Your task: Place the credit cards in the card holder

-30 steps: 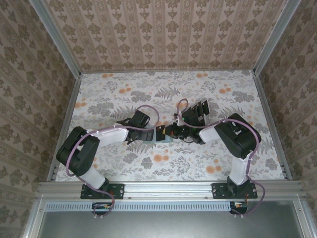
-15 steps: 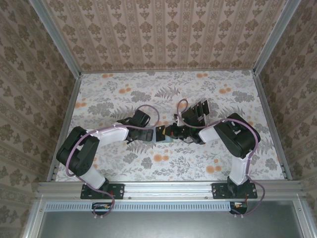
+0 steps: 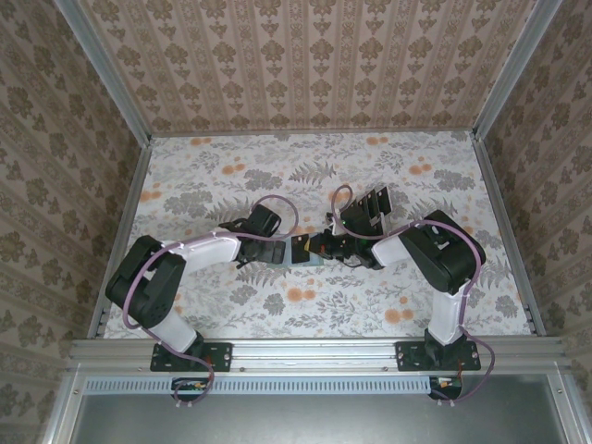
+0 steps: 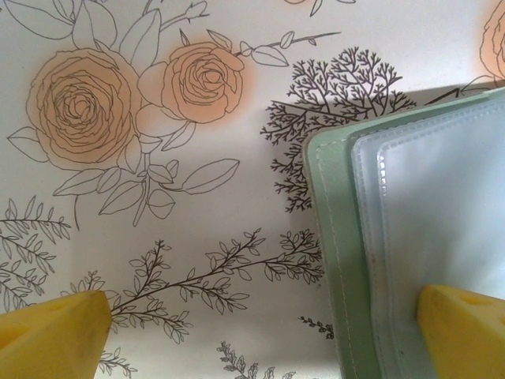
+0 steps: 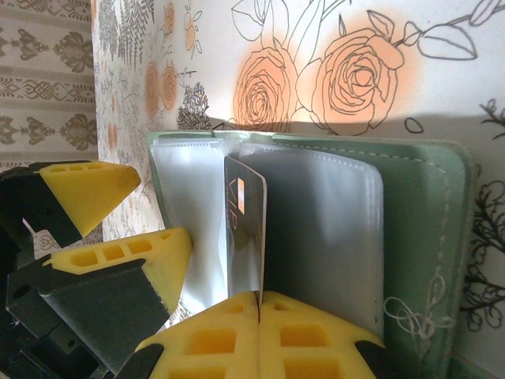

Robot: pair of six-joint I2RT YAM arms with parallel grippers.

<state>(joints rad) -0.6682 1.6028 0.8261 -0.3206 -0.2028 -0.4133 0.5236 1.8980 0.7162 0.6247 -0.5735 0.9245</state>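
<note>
right gripper (image 5: 259, 306) pinches 1 credit card (image 5: 245, 225) by an edge, upright over the clear sleeves (image 5: 331, 237) of the open card holder (image 5: 418, 205). it looks light, stiff and slick, so grip near the edge. left gripper (image 4: 260, 328) is spread wide, 1 fingertip (image 4: 465, 324) on the holder's sleeve.

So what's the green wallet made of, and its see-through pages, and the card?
The cover of the card holder looks like matte sage-green faux leather, maybe fabric, judging by its stitched edge. Its sleeves look like soft clear plastic: glossy, with pressed seams. The credit card in the right gripper looks like stiff dark plastic, thin and flat.
</note>
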